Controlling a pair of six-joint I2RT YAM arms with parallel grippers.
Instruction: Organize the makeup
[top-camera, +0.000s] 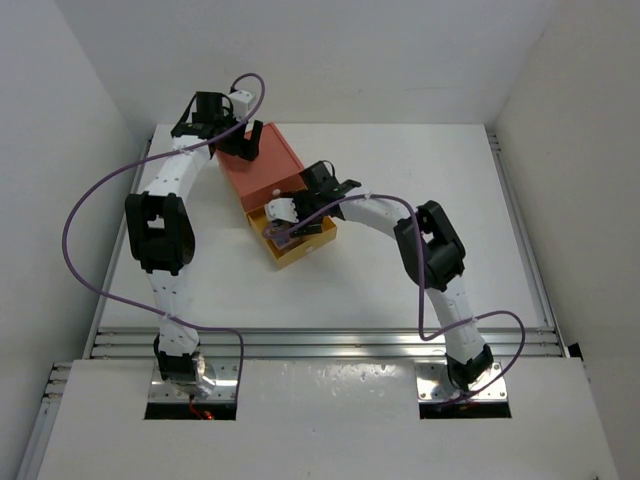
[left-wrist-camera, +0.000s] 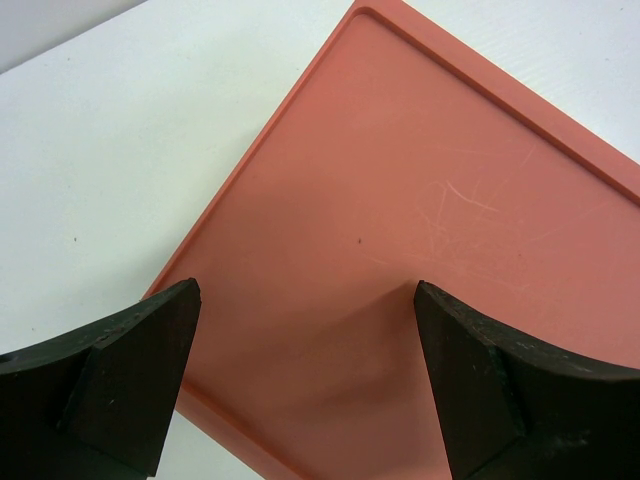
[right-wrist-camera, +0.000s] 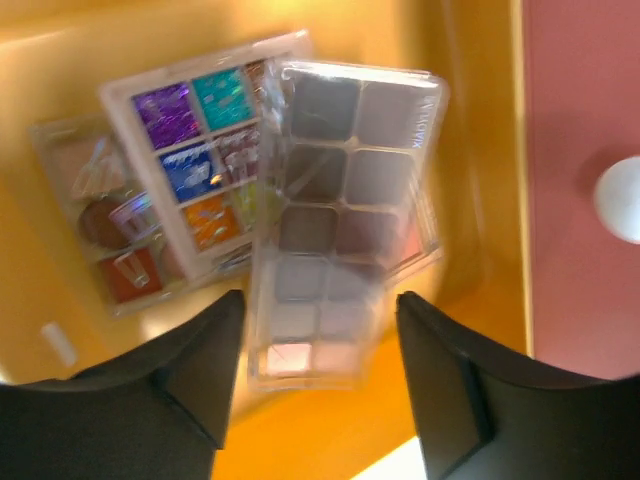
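Three palettes lie in the yellow drawer (right-wrist-camera: 330, 430), overlapping in a loose fan. On top is a clear-cased grey-and-pink palette (right-wrist-camera: 340, 200), set at a slant. Under its left edge is a multicoloured palette (right-wrist-camera: 195, 140) with purple, teal, blue and orange squares. Lowest and furthest left is a brown-and-red palette (right-wrist-camera: 100, 220). This view is blurred, so finer detail is lost.

The right gripper (right-wrist-camera: 320, 300) hangs over the drawer with its fingers apart, one on each side of the top palette's near end. A sliver of yellow shows between the palette and one finger; I cannot tell whether the other finger touches it. Beside the drawer is a red surface with one white knob (right-wrist-camera: 620, 200).

Only the right wrist view shows the palettes clearly. From above, the right gripper (top-camera: 285, 225) covers most of the drawer (top-camera: 315, 245), which is pulled out of the one orange-red box (top-camera: 255, 165) on the white table (top-camera: 420, 170).

The left gripper (top-camera: 240, 140) sits at the box's far corner. Its wrist view shows its fingers (left-wrist-camera: 130, 370) spread wide above the box's lid (left-wrist-camera: 430, 200), with nothing between them.
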